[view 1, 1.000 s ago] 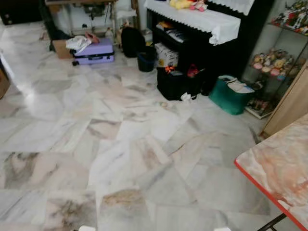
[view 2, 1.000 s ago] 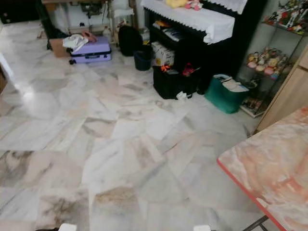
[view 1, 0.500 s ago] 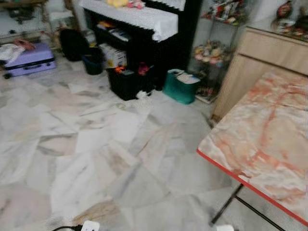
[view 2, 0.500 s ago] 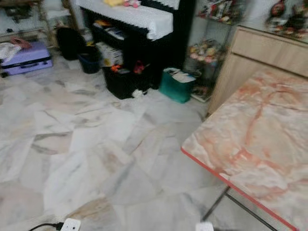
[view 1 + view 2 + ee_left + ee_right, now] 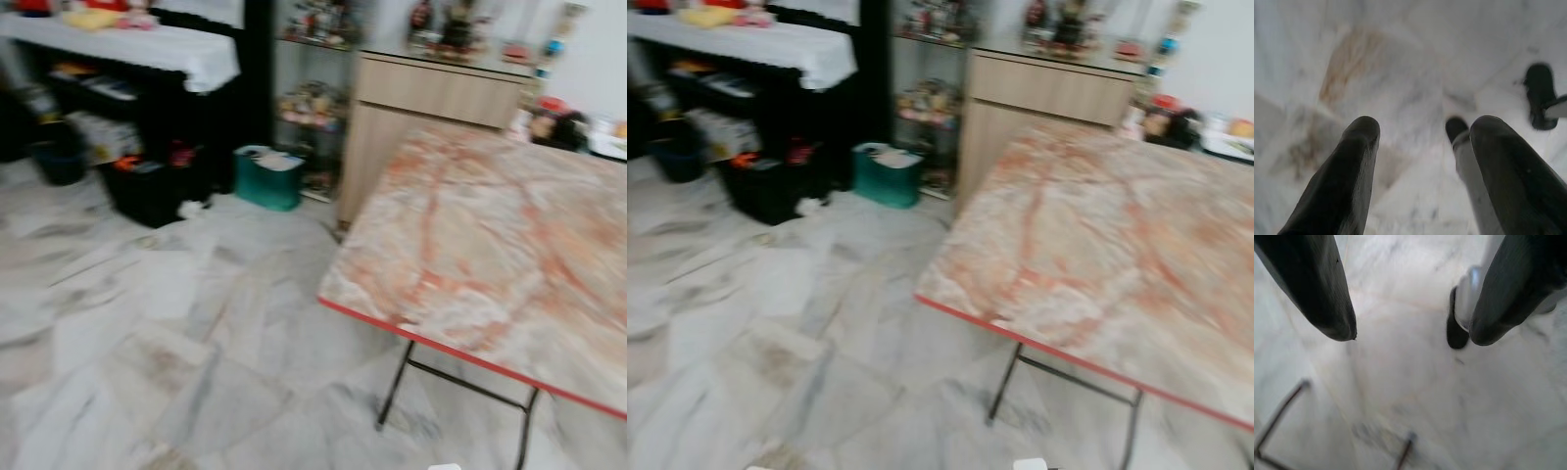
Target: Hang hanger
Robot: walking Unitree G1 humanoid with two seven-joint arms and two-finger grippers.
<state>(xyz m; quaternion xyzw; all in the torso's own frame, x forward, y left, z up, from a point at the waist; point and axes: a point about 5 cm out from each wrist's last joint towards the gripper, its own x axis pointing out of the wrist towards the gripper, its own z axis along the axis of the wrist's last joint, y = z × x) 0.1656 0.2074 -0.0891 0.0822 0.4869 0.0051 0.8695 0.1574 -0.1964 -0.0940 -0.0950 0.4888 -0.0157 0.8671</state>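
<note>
— What has changed since a moment ago?
— My view has swung right: the marble-topped surface (image 5: 490, 245) now fills the right side, with the green bag (image 5: 266, 178) just left of centre.
— Pincers?
— My left pincer (image 5: 1422, 147) and right pincer (image 5: 1410, 333) hang spread above the floor (image 5: 147, 323), empty.

A pink-veined marble table (image 5: 490, 245) edged in red stands over grey-white marble floor (image 5: 147, 323), beside a teal bag (image 5: 266, 179).
</note>
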